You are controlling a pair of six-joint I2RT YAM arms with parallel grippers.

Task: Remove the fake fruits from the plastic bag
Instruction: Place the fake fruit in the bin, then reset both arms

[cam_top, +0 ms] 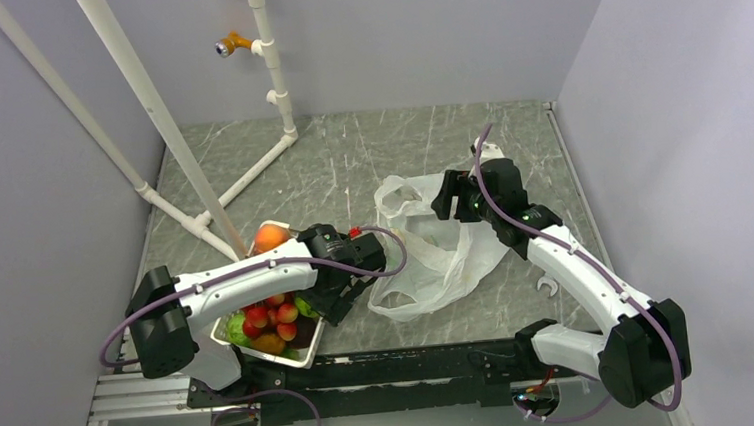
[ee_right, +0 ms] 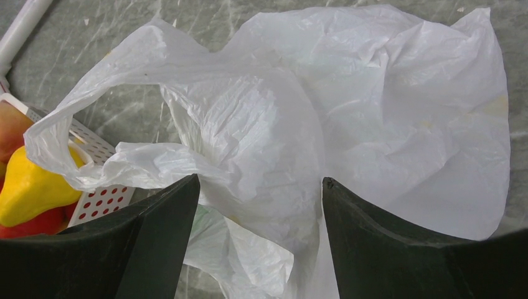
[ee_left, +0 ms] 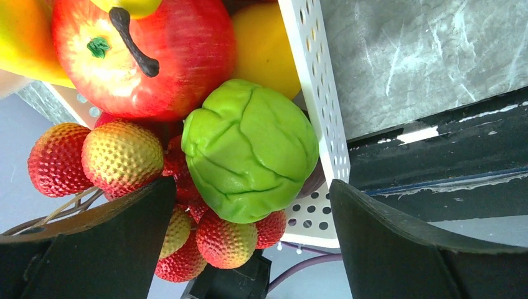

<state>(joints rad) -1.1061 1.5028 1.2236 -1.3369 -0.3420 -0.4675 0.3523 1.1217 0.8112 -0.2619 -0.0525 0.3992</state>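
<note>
Grey marbled table (cam_top: pixel 369 153), plastic bag (cam_top: pixel 446 258) slumped mid-surface, beside the basket.
Left gripper (ee_left: pixel 252 187) spread wide above green fruit (ee_left: pixel 249 143) in white basket (ee_left: pixel 311 75); right gripper (ee_right: pixel 260 182) parted, hovering over the bag.

Crinkly translucent plastic bag (ee_right: pixel 386 124), glossy fruits (ee_left: pixel 249 149)

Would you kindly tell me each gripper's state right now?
The left gripper is open and empty, facing the green fruit.
The right gripper is open over the plastic bag, gripping nothing.
</note>
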